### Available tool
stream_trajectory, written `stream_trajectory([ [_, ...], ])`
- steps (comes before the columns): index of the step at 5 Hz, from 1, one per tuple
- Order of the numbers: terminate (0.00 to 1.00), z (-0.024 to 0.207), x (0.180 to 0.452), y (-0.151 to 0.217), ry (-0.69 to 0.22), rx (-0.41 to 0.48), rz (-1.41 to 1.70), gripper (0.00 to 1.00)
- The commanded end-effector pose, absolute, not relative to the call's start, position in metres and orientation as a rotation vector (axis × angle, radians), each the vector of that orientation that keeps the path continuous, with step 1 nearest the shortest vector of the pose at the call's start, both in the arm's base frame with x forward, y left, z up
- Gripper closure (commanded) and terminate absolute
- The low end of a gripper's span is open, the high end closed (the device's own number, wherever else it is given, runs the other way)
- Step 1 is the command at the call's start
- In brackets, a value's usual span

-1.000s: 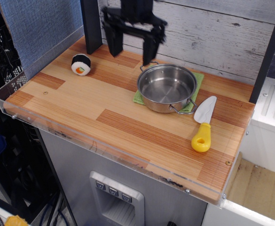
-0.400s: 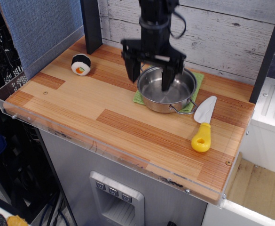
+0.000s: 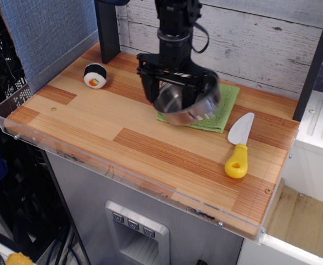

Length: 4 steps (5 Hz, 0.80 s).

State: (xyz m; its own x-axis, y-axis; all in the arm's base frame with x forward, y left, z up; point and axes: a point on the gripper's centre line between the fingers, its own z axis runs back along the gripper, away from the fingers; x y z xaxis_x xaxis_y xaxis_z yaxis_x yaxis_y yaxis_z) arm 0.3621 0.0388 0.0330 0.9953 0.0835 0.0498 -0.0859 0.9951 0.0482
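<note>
Steel pot (image 3: 187, 104) tilted by open pincer (image 3: 173, 93), over green cloth (image 3: 221, 110).

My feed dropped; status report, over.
Gripper open against steel pot. Pot on its edge, tilted over green cloth. Toy sushi roll, yellow-handled spatula lie apart, clear of it.

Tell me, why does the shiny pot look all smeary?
In the observation.image view, the pot, tilted by the open end effector, is smeared by motion blur, with soft glare on its metal; the sushi, cloth, knife and table look sharp.
</note>
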Motion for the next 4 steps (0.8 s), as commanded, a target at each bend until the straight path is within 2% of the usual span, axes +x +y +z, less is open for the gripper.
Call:
stream_trajectory([
  [1, 0.0, 0.0462, 0.3705, 0.054, -0.074, 0.063, 0.085, 0.0],
  [2, 0.0, 0.0475, 0.371, 0.0516, -0.075, 0.072, 0.071, 0.0],
  [3, 0.0, 0.0438, 0.3706, 0.0489, -0.076, 0.066, 0.052, 1.0],
  [4, 0.0, 0.0419, 0.3705, 0.0452, -0.076, 0.077, 0.037, 1.0],
])
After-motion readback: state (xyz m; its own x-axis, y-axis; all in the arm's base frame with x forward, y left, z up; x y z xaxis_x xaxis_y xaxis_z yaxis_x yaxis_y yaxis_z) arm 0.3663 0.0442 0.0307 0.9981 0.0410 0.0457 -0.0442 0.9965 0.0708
